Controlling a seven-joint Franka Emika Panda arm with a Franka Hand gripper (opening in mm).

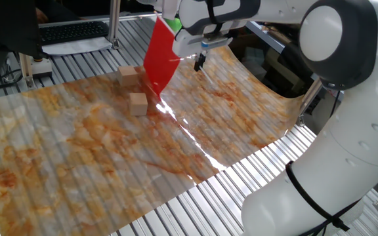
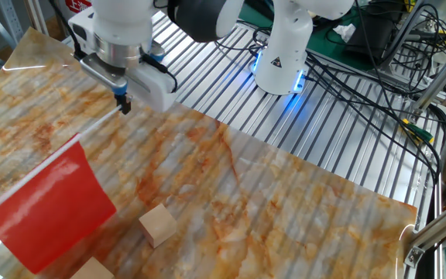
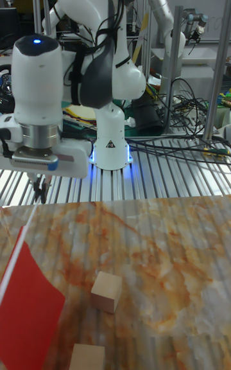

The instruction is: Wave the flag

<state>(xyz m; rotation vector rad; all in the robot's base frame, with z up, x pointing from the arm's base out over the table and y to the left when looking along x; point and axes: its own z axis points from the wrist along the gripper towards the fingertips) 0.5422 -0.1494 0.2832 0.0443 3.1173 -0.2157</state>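
The claw (image 2: 122,103) is pinched on the thin white stick of the flag (image 2: 45,205), holding it clear above the table (image 2: 300,209). The stick's long axis reaches out from the claw, so the red cloth hangs at its far end, out toward the mat's edge. Two wooden blocks (image 3: 106,293) sit on the mat just beside the cloth, apart from it.

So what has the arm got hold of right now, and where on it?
The flag, held by the far end of its thin white stick, opposite the red cloth, between the gripper jaws.
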